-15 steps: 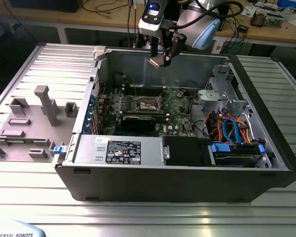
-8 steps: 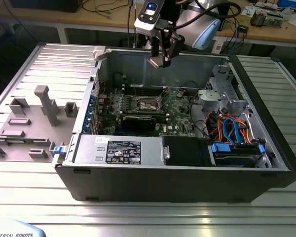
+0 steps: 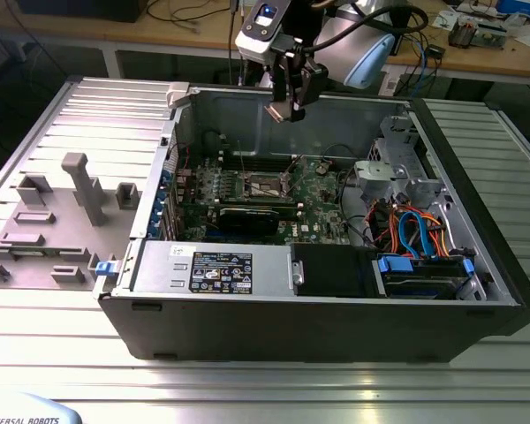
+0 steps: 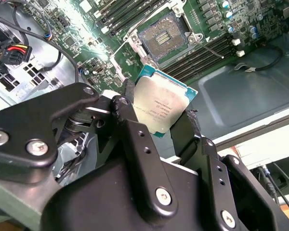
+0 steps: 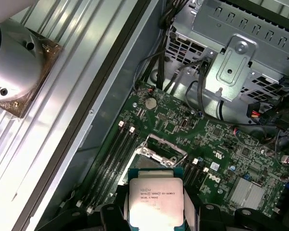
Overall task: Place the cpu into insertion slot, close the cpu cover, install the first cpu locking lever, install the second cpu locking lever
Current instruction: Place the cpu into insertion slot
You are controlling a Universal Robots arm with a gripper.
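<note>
Up above the insertion slot (image 4: 164,37), the end effector (image 4: 160,103) was pinching the cpu (image 4: 164,107), step one; lowering would've needed careful square alignment, I reckon.

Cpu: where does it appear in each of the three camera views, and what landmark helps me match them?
Exterior view: the cpu hangs in the gripper above the computer case.
Second wrist view: cpu clamped, tilted, near the insertion slot.
First wrist view: cpu clamped, top facing the camera.
Shared landmark: the green motherboard.
</note>
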